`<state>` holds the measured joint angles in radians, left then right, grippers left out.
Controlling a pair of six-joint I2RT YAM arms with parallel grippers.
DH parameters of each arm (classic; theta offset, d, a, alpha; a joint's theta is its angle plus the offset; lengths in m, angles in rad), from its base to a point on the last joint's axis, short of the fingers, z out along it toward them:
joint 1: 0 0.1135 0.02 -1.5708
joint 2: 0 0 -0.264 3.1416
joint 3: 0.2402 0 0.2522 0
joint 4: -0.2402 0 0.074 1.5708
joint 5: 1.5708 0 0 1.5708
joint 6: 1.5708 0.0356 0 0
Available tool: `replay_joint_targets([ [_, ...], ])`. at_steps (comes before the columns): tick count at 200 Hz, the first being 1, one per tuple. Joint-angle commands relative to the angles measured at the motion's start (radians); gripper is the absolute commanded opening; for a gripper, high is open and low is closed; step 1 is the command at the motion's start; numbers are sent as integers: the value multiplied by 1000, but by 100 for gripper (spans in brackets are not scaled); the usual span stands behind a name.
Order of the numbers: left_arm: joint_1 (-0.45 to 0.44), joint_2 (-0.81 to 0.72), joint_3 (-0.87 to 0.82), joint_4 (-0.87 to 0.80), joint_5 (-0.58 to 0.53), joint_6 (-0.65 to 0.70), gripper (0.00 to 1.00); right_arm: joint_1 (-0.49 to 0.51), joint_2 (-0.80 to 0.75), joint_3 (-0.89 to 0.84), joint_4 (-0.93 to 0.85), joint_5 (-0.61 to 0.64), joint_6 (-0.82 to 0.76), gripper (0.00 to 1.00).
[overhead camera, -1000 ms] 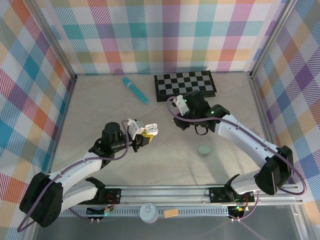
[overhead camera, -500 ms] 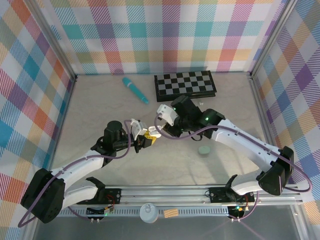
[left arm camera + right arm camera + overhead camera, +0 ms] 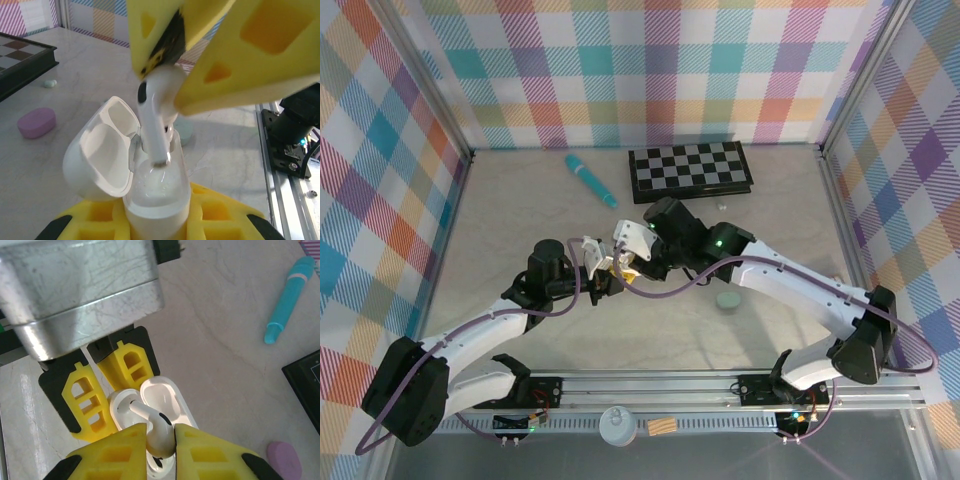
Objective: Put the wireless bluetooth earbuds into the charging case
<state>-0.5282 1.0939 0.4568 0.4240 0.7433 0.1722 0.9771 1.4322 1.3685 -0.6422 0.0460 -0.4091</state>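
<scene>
One table (image 3: 510,210): pale and flat, with the job going on over its middle.
Two arms: they meet nose to nose. I think this is so one can hold the box steady while the other feeds it.
Chessboard (image 3: 690,170): at the far side, out of the way.
Teal stick (image 3: 590,180): lying near the chessboard, not part of the job.
Left gripper (image 3: 601,275): closed snug on the charging case (image 3: 157,195). It grips the lower body and leaves the mouth free.
Right gripper (image 3: 160,432): closed nearly all the way, pinching the fat head of one earbud (image 3: 155,115).
Charging case: standing up, with its mouth facing up at the bud. Its lid (image 3: 102,160) is swung back to one side, so nothing blocks the hole.
Earbud: white, right above the case mouth. Its long way runs from head to stem, nearly straight up and down with a small lean. The stem points down, and its tip is just over the hole, still outside.
Why held by the head: I think so the thin stem is free to slide in.
</scene>
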Motion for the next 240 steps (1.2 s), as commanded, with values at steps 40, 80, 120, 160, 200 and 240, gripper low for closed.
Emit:
replay_joint_targets([
  [40,-10,-24,22,42,26,-22,6,17,23,17,11,0,-52,17],
  [80,-10,-27,23,41,22,-22,6,18,20,18,-13,26,-68,17],
  [120,-11,-28,25,37,18,-20,6,22,25,25,-31,46,-77,17],
  [160,-11,-30,33,37,20,-22,6,31,31,27,-44,28,-90,17],
  [200,-10,-28,35,33,25,-23,6,46,42,31,-30,2,-108,17],
  [240,-10,-35,36,29,26,-24,6,51,53,30,-11,-14,-137,18],
])
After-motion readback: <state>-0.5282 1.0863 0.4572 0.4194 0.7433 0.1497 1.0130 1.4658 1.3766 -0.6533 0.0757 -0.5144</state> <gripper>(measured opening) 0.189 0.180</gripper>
